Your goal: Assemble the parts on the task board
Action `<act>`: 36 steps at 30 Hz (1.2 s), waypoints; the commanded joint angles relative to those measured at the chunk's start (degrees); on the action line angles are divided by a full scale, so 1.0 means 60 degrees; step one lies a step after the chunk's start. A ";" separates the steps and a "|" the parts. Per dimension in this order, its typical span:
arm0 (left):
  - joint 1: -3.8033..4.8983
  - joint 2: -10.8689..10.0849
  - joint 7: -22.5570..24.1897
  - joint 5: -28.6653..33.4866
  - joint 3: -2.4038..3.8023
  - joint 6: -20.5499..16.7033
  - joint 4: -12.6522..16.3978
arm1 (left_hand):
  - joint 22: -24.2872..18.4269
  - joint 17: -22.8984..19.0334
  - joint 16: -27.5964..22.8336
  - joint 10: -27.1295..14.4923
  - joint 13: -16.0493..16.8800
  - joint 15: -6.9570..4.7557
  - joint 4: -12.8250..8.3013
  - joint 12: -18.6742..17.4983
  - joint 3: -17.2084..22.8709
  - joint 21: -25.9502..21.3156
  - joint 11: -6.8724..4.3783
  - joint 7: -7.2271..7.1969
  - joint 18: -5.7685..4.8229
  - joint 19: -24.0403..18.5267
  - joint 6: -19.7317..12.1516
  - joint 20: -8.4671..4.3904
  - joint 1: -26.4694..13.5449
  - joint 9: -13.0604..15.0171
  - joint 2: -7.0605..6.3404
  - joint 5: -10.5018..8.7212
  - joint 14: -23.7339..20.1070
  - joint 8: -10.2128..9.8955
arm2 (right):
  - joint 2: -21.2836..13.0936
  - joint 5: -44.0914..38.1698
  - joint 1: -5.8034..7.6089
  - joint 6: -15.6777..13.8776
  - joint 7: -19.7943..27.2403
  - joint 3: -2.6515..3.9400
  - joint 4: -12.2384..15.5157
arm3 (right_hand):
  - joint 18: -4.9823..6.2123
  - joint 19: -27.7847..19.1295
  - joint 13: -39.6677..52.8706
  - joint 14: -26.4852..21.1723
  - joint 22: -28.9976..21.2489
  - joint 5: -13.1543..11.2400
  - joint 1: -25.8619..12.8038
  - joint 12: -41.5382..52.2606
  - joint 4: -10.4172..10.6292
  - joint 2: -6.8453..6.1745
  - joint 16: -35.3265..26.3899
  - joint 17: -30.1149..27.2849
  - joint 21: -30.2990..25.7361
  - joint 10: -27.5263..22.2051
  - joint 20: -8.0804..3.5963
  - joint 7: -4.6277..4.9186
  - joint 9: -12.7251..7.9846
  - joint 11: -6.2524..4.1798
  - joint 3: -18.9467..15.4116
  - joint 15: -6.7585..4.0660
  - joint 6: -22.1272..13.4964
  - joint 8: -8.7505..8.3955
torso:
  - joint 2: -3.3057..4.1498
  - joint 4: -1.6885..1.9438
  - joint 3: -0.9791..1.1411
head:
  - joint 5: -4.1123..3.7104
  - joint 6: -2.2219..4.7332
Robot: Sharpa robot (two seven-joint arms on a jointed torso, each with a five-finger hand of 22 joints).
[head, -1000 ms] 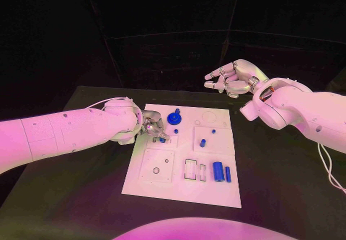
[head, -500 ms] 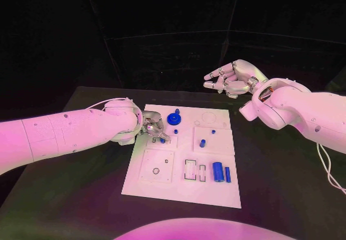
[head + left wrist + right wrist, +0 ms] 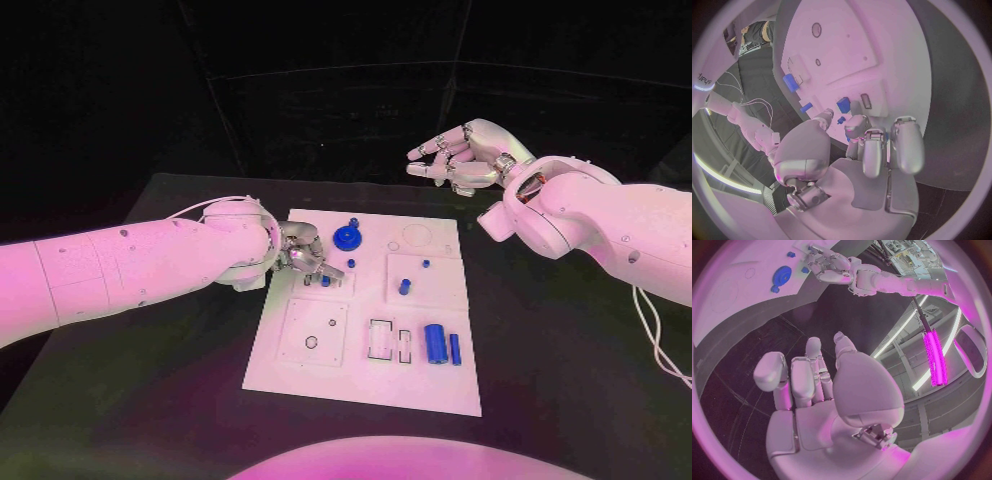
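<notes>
- The left hand (image 3: pixel 303 252) has barely moved over the last second; it stays low at the task board's (image 3: pixel 361 385) far-left corner, fingers (image 3: pixel 872 150) curled above a small blue part (image 3: pixel 842 104) — seemingly not pinching it, though I cannot tell for sure.
- The right hand (image 3: pixel 464 157) stays raised past the tabletop's (image 3: pixel 577 350) far edge, fingers loosely curled, holding nothing.
- Blue gear (image 3: pixel 348 237) sits at the board's far edge — seating probably continues.

The flat rectangular white task board (image 3: pixel 361 385) lies on the matte black table (image 3: pixel 562 350). The small plastic parts on it are blue: a round toothed gear (image 3: pixel 348 238), a thick cylinder (image 3: pixel 436 343) and a thin rod (image 3: pixel 456 347). Both metal hands (image 3: pixel 306 253) (image 3: pixel 459 160) are silver, on white arms.
</notes>
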 commanded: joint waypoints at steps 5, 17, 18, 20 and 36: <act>0.0130 -0.0243 0.0097 0.0748 0.0074 -0.0348 0.0244 | -0.0171 0.2509 0.0031 -0.0167 -0.0247 -0.0006 0.0019 -0.0165 -0.0390 -0.0104 0.0051 0.0088 -0.0091 0.0097 -0.0191 -0.0024 0.0413 -0.0042 0.0180 -0.0052 0.1008 -0.0164 | 0.0022 0.0023 0.0016 0.0056 0.0115 0.0008 -0.0023 | 0.0172 -0.0084 -0.0024 0.0144 -0.0031 0.0047 -0.0091 -0.0043 -0.0003 0.0035 -0.0074 -0.0035 -0.0078 -0.0061 0.0025 -0.0011 0.0010 0.0014 -0.0069 0.0034 -0.0072 0.0037 | 0.0007 -0.0007 -0.0009 | -0.0011 0.0032; 0.0979 -0.0355 0.0197 0.1339 0.0506 0.1451 -0.0332 | -0.0810 0.2509 0.0031 -0.0645 -0.0882 0.0306 -0.0119 -0.0602 -0.1049 -0.0616 0.0417 0.0510 0.0036 -0.0130 -0.0801 0.0256 0.1363 -0.0777 0.0395 -0.0038 0.1008 -0.1139 | 0.0106 0.0025 0.0014 0.0075 0.0123 0.0007 -0.0126 | 0.0172 -0.0084 -0.0024 0.0144 -0.0031 0.0047 -0.0091 -0.0043 -0.0003 0.0035 -0.0074 -0.0035 -0.0078 -0.0061 0.0025 -0.0011 0.0010 0.0014 -0.0069 0.0034 -0.0072 0.0037 | -0.0001 -0.0001 0.0010 | 0.0006 0.0078; 0.1015 -0.0280 0.0193 0.1235 0.0512 0.1590 -0.0508 | -0.0810 0.2509 0.0031 -0.0651 -0.0890 0.0310 -0.0100 -0.0605 -0.1089 -0.0619 0.0421 0.0514 0.0037 -0.0130 -0.0789 0.0263 0.1370 -0.0802 0.0414 -0.0039 0.1008 -0.1157 | 0.0116 0.0025 0.0014 0.0077 0.0125 0.0007 -0.0132 | 0.0172 -0.0084 -0.0024 0.0144 -0.0031 0.0047 -0.0091 -0.0043 -0.0003 0.0035 -0.0074 -0.0035 -0.0078 -0.0061 0.0025 -0.0011 0.0010 0.0014 -0.0069 0.0034 -0.0072 0.0037 | 0.0006 -0.0008 0.0005 | 0.0005 0.0085; 0.1065 -0.0097 0.0182 0.1027 0.0519 0.1843 -0.0891 | -0.0818 0.2509 0.0031 -0.0660 -0.0905 0.0312 -0.0091 -0.0614 -0.1109 -0.0625 0.0423 0.0515 0.0039 -0.0132 -0.0784 0.0266 0.1376 -0.0815 0.0424 -0.0038 0.1008 -0.1166 | 0.0131 0.0025 0.0014 0.0080 0.0125 0.0007 -0.0144 | 0.0172 -0.0086 -0.0029 0.0143 -0.0036 0.0050 -0.0096 -0.0044 0.0004 0.0043 -0.0079 -0.0037 -0.0083 -0.0061 0.0026 -0.0011 0.0010 0.0015 -0.0078 0.0034 -0.0075 0.0037 | 0.0020 -0.0015 -0.0006 | -0.0002 0.0087; 0.0908 0.1162 0.0092 -0.0013 0.0467 0.2438 -0.3149 | -0.0747 0.2509 0.0031 -0.0654 -0.0895 0.0322 0.0074 -0.0584 -0.1402 -0.0591 0.0427 0.0514 0.0029 -0.0105 -0.0647 0.0290 0.1428 -0.0960 0.0575 -0.0055 0.1008 -0.1232 | 0.0177 0.0025 0.0012 0.0094 0.0125 0.0006 -0.0161 | 0.0173 -0.0087 -0.0040 0.0143 -0.0039 0.0054 -0.0092 -0.0053 0.0006 0.0051 -0.0081 -0.0036 -0.0086 -0.0065 0.0026 -0.0011 0.0010 0.0015 -0.0081 0.0035 -0.0077 0.0036 | 0.0010 0.0000 -0.0005 | 0.0024 0.0045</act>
